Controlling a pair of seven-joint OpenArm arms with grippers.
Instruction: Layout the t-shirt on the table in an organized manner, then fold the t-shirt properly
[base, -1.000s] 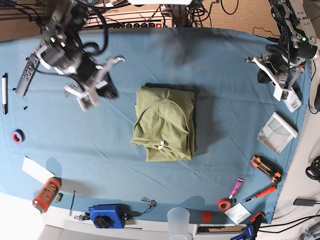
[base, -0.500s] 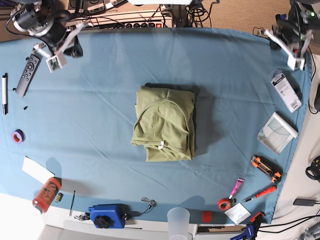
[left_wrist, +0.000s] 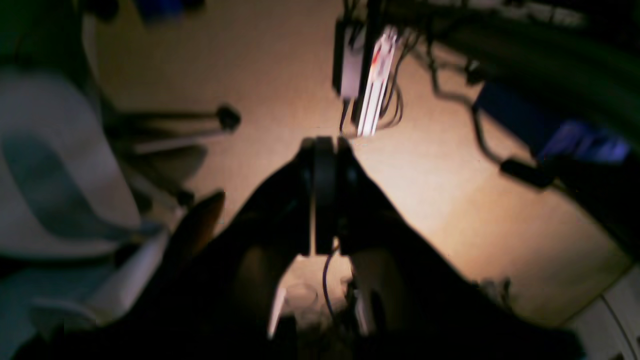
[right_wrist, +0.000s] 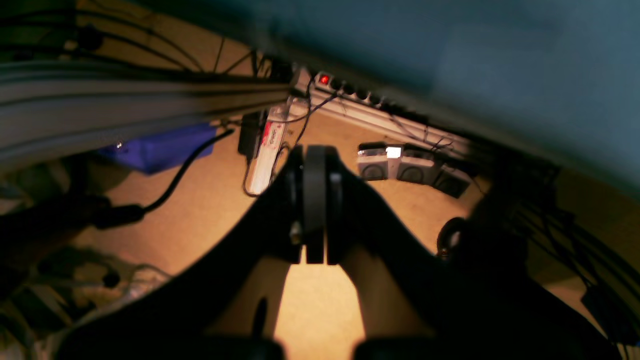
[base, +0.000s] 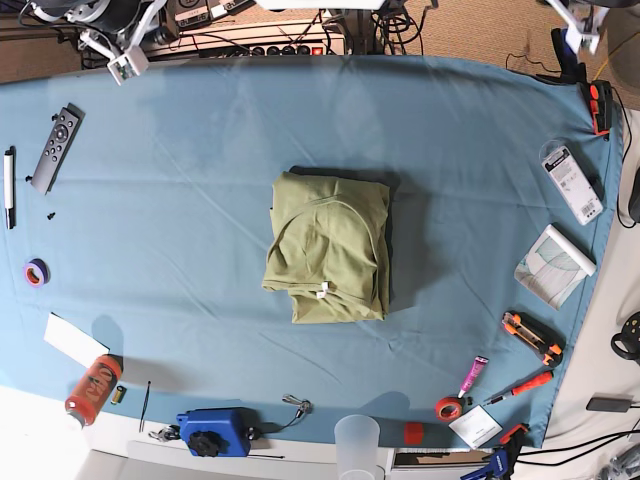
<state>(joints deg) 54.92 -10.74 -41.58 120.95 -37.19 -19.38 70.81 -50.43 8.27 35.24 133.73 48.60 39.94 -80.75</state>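
No lettering I can read anywhere; the small white tag (base: 323, 291) on the t-shirt (base: 328, 247) is blank at this size, and the orange can (base: 93, 388) near the table's front-left corner carries dark print too small to make out. The t-shirt lies folded into a compact olive rectangle at the middle of the table (base: 200, 220), tag toward the front edge, same spot and shape as half a second ago. Both arms have pulled back since then: the right gripper (base: 122, 60) now sits at the far-left corner, just past the table's edge, and the left gripper (base: 577, 28) is almost out of frame at the far-right corner. From the right wrist view I see the right gripper (right_wrist: 315, 150) with its pads pressed together, nothing between them, over tan floor and a power strip (right_wrist: 360, 95) with a red light. The left wrist view shows the left gripper (left_wrist: 324, 142) likewise closed and empty, picture blurred. Around the shirt, all well apart from it: a remote (base: 55, 147) and a pen (base: 9, 187) to the left, a roll of purple tape (base: 36, 271) below them, a blue box (base: 213, 431) and a clear cup (base: 357, 445) at the front edge, an orange utility knife (base: 531, 336) to the right. Nothing stands between the shirt and either arm.
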